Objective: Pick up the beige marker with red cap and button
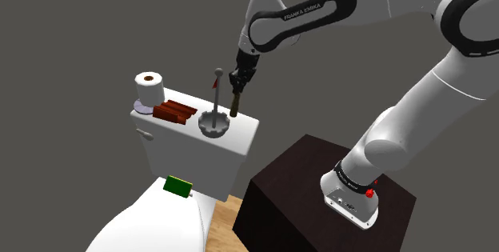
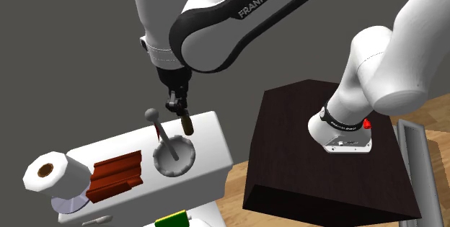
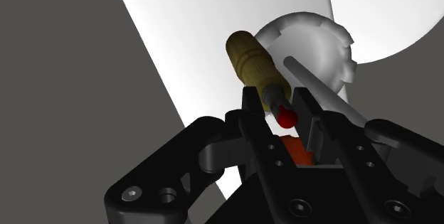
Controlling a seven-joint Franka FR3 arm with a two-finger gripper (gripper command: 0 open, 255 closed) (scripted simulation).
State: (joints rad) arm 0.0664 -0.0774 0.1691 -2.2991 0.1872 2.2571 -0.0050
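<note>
The marker (image 3: pixel 255 60) looks olive-tan here, with a ribbed barrel and a small red button (image 3: pixel 286 116) at its upper end. It is clamped between the fingers of my gripper (image 3: pixel 279 107), which pinch it right at that button end so the barrel hangs down below me. It hangs over the toilet tank lid (image 1: pixel 244 129), at the end nearest my stand (image 1: pixel 304 186). I cannot tell whether its lower tip touches the lid or is just clear of it. I judge the grasp made and the lift the step in hand. Because I hold a narrow end so high up, the barrel could swing or slip, so I would keep a firm squeeze and rise straight up, slowly, without tilting my wrist. Just beside the marker stands a round brush holder (image 1: pixel 213 124), its grey handle (image 1: pixel 217 90) leaning up close to my fingers, so any sideways drift that way risks a knock. Farther along the lid lie a red-brown block (image 1: pixel 174 113) and a toilet roll (image 1: pixel 149 89) at the far end, both well apart from my path.
</note>
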